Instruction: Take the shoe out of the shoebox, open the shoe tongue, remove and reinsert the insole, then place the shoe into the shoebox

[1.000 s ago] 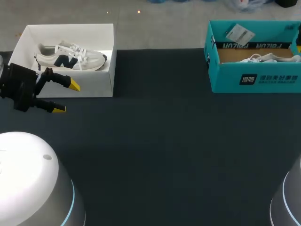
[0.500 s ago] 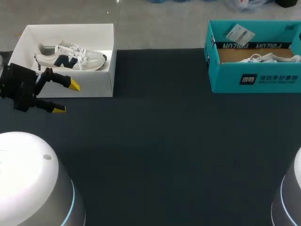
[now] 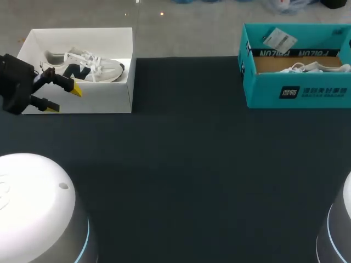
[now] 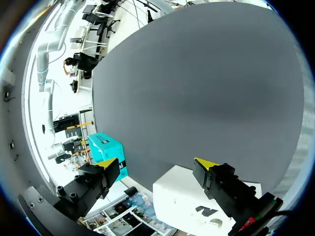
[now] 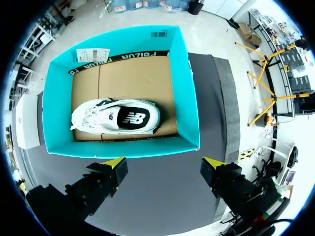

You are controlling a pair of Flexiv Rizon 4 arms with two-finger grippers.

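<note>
A white sneaker with a navy logo [image 3: 82,66] lies on its side in an open white shoebox [image 3: 104,104] at the table's far left. My left gripper [image 3: 64,99] hovers open over that box's front wall, holding nothing. In the left wrist view the white shoebox [image 4: 182,196] sits just under and ahead of the left gripper [image 4: 156,163]. A teal shoebox [image 3: 296,90] at the far right holds a white shoe [image 3: 312,67]. In the right wrist view my right gripper [image 5: 164,163] hangs open above the teal shoebox [image 5: 184,93], with its white and black shoe [image 5: 118,118] ahead of the fingers.
Dark cloth covers the table [image 3: 192,164] between the two boxes. A tag [image 3: 279,39] lies on the teal box's back edge. The arms' rounded bases stand at the near left [image 3: 33,213] and near right [image 3: 340,230] corners.
My left gripper has moved back and to the left, from in front of the white shoebox to over its front wall. Its fingers stayed open. The boxes and shoes have not moved.
</note>
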